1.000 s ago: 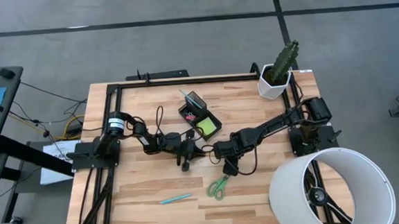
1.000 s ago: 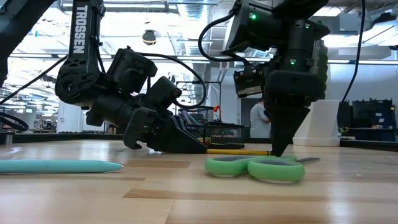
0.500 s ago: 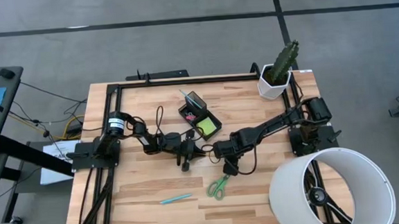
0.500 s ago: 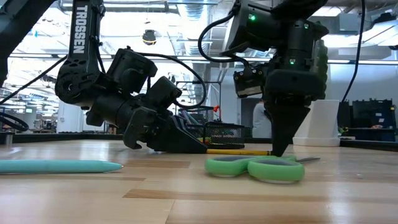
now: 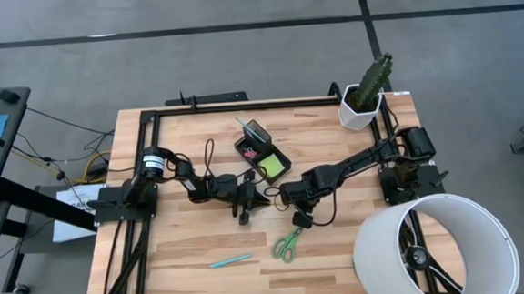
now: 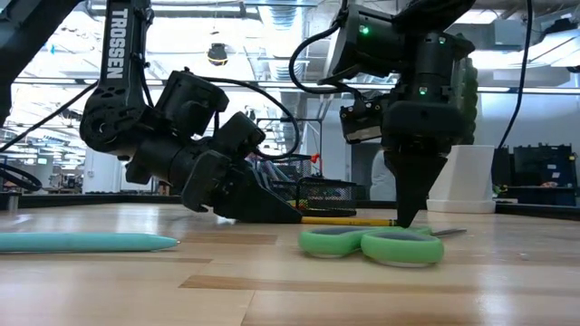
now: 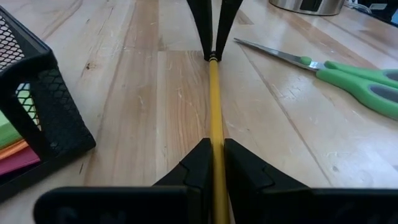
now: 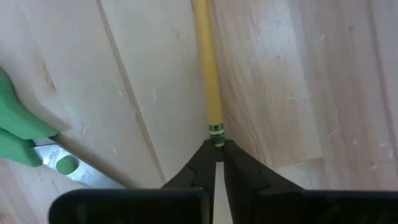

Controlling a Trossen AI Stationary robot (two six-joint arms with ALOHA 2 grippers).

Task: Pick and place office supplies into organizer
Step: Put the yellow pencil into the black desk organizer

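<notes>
A yellow pencil (image 7: 214,106) lies level, low over the table, between my two grippers, just in front of the black organizer (image 5: 260,152). My left gripper (image 5: 263,200) is shut on one end of the pencil and my right gripper (image 5: 284,200) on the other. The organizer holds a lime-green sticky pad (image 5: 271,167) in its low tray. Green-handled scissors (image 5: 286,245) and a teal pen (image 5: 230,259) lie flat on the table nearer the near edge. My left gripper pinches the yellow pencil between its two fingers (image 7: 200,163) near one end (image 7: 215,155), coming nearly level from the table's left, fingers along the pencil. My right gripper pinches the pencil's banded end (image 8: 216,132) between its fingertips (image 8: 200,160), from above, pointing down. The pencil stays level (image 6: 349,220) between the two.
A white plant pot with a cactus (image 5: 361,104) stands at the far right corner. A large white cylinder (image 5: 437,246) sits at the near right. The scissors' blades (image 7: 273,55) lie close to the right gripper. Bare wood stretches left of the teal pen (image 6: 82,242).
</notes>
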